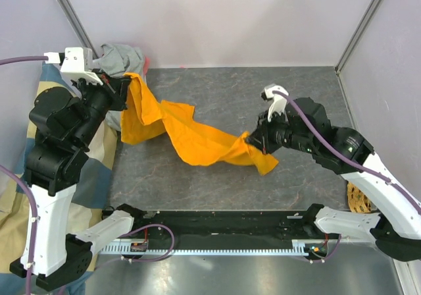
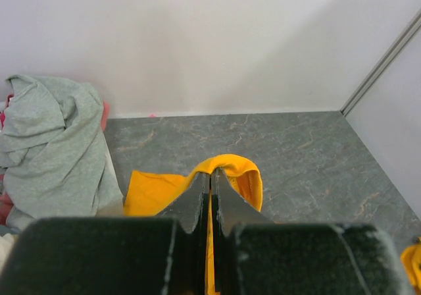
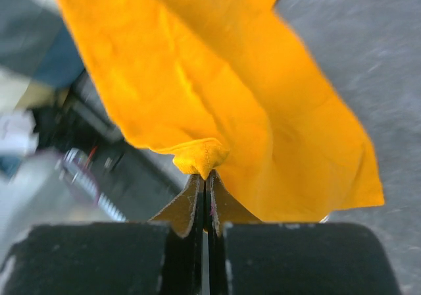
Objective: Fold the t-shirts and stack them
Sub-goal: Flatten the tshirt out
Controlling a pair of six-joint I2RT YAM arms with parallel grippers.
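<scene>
We saw the orange tee (image 1: pixel 191 137), soft matte cotton, strung as a twisted, rumpled band across the grey marbled desk (image 1: pixel 263 97). The left claw (image 2: pixel 210 176) was pinched tight on one bunched fold of it. The right claw (image 3: pixel 204 175) was clamped on a stitched hem corner. The heathered grey tee (image 2: pixel 52 150) lay in a crumpled heap at the far left corner.

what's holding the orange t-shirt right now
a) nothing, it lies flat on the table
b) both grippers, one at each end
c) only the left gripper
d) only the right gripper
b: the left gripper is shut on one bunched edge of the orange t-shirt, the right gripper is shut on another, and the cloth is strung between them.
</scene>
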